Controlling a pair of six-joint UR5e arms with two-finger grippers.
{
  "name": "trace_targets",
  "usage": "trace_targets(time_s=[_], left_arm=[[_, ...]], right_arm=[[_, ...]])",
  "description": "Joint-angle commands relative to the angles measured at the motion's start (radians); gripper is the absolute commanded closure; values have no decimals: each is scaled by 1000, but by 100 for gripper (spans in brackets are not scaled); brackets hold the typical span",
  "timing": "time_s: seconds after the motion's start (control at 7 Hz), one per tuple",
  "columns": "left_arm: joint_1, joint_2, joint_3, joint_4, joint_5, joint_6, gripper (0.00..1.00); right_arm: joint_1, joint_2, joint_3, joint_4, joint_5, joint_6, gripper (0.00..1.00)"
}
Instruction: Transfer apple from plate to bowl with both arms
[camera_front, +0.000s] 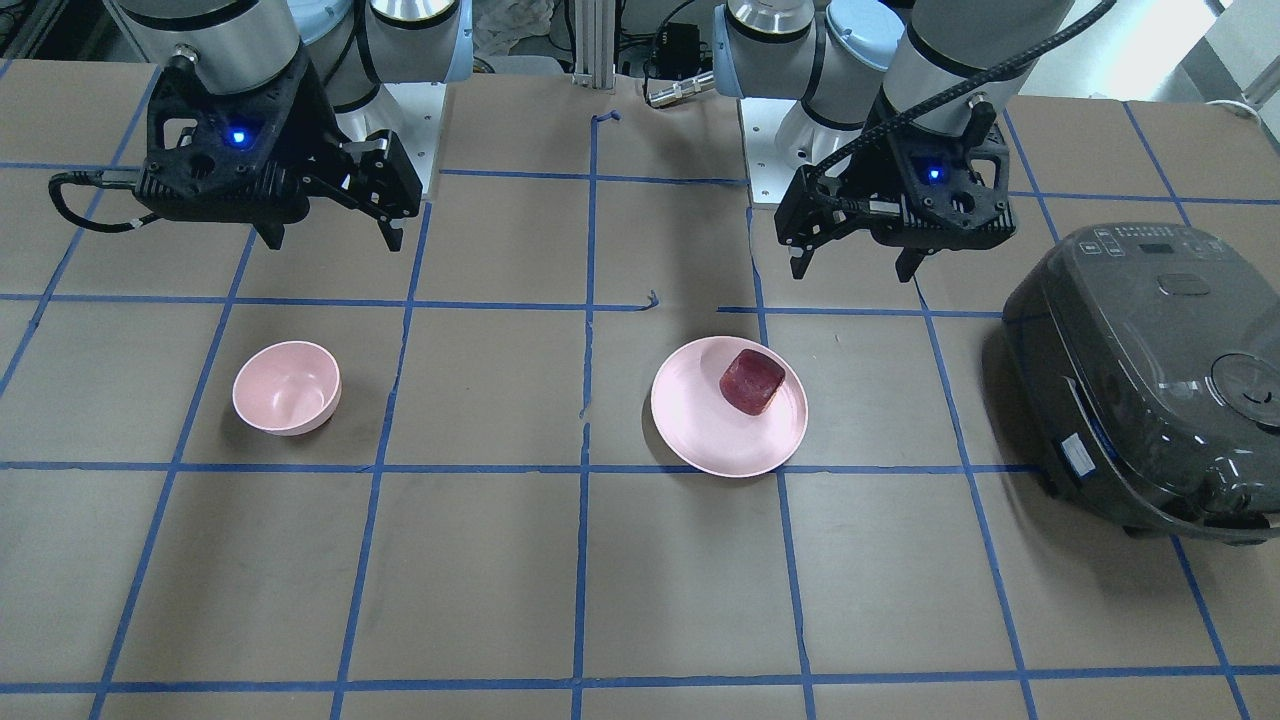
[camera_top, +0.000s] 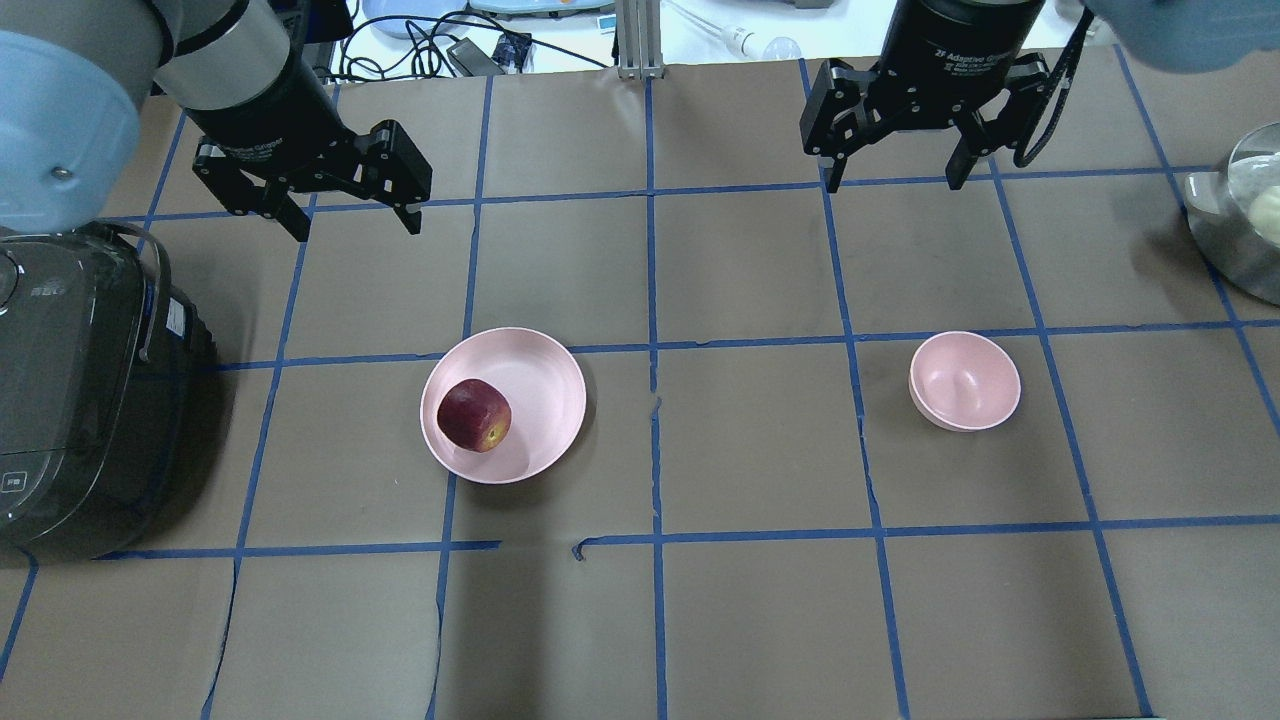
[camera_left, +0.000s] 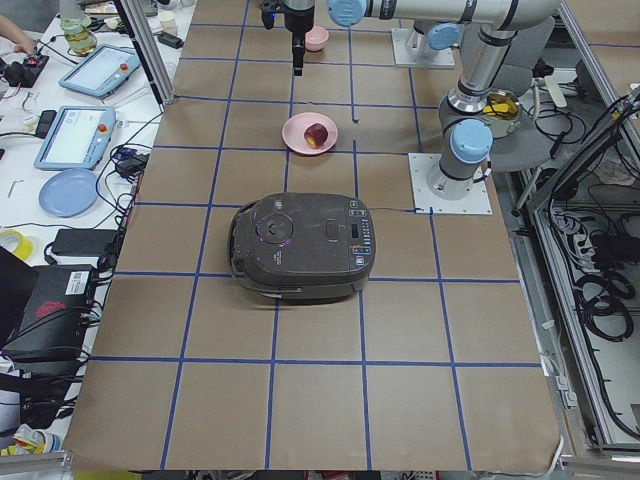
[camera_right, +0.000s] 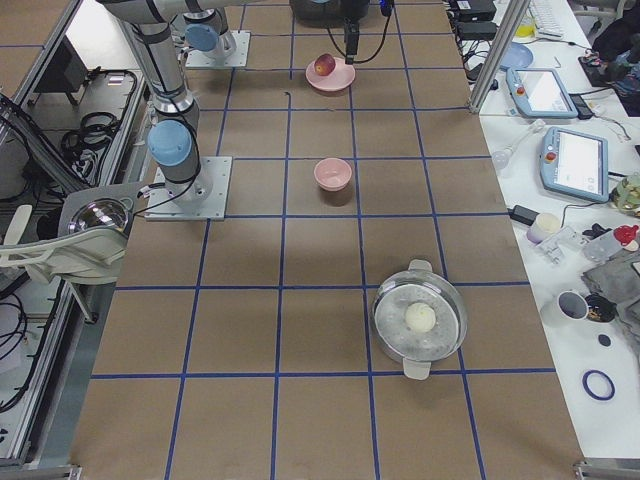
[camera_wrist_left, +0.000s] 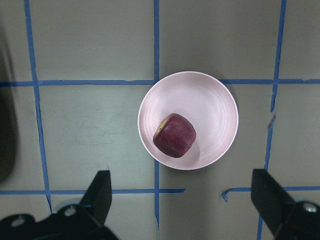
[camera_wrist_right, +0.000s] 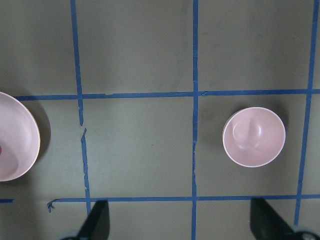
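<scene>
- Your left pincer hangs above the surface, spread wide and holding nothing.
- The apple sits on the plate, toward its left side; I judge no part of the transfer done.
- The bowl, well apart to the right, stands empty.
- Your right pincer hovers beyond the bowl, likewise spread and empty; pick-up, hand-over and drop are all yet to do.

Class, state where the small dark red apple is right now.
In the overhead view the small dark red apple sits on the flat pale pink plate, left of centre, between the dark rice cooker and the small deep pink bowl.
</scene>
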Motion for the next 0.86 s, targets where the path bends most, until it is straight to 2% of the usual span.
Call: trace_targets(time_s=[0.0, 0.71], left_arm=[[0, -1, 0, 1, -7, 0, 0], [1, -1, 0, 2, -1, 1, 0]], right_arm=[[0, -1, 0, 0, 0, 0, 0], [-2, -1, 0, 0, -2, 0, 0]])
